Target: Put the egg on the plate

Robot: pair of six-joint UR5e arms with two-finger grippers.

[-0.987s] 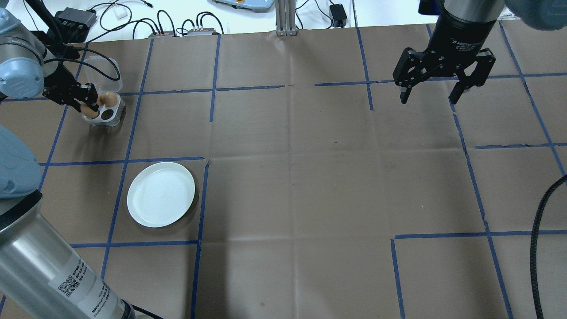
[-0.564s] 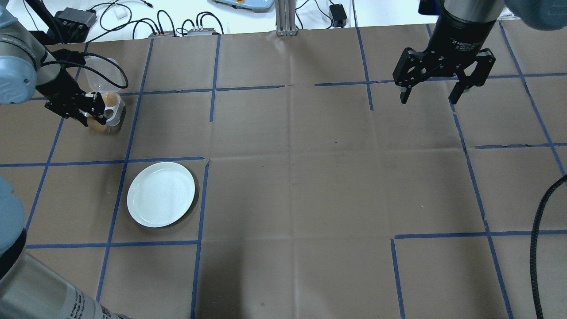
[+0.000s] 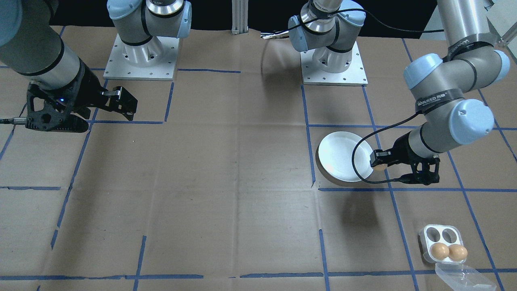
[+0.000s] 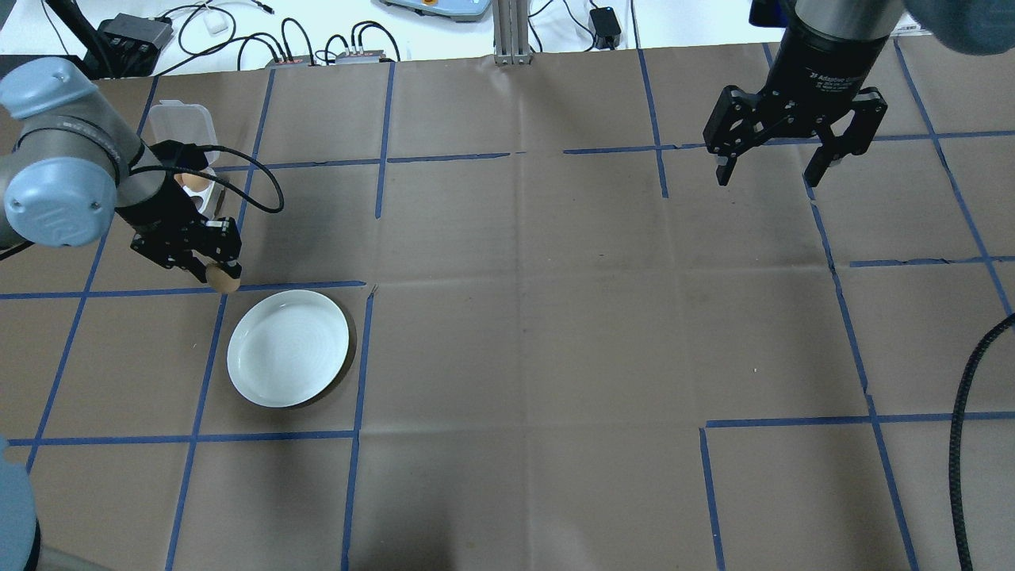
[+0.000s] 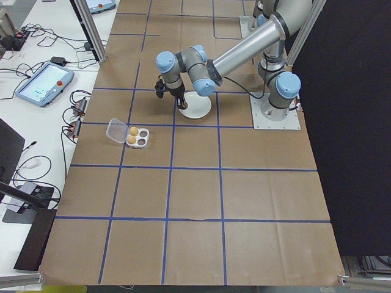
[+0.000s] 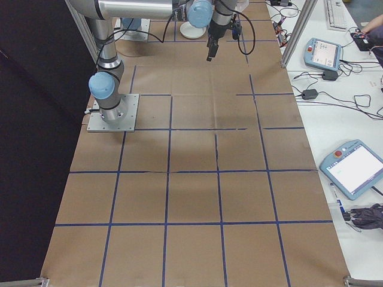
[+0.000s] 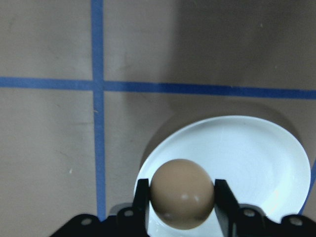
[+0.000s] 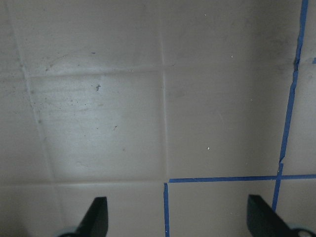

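Observation:
My left gripper [image 4: 217, 271] is shut on a brown egg [image 4: 224, 280] and holds it in the air just beyond the far-left rim of the round white plate [image 4: 288, 347]. In the left wrist view the egg [image 7: 182, 193] sits between the two fingers, over the near rim of the plate [image 7: 247, 153]. The front-facing view shows the egg [image 3: 379, 166] at the plate's [image 3: 341, 155] right edge. My right gripper [image 4: 767, 170] hangs open and holds nothing at the far right, well away from the plate.
A small white egg tray [image 3: 428, 241] holds two brown eggs [image 3: 440, 251], with its clear lid [image 3: 460, 277] open, beyond the plate on my left. Blue tape lines grid the brown table cover. Cables and boxes lie past the far edge.
My left gripper has lifted an egg out of the tray and carried it toward me, up to the plate's rim. The right arm has not moved.

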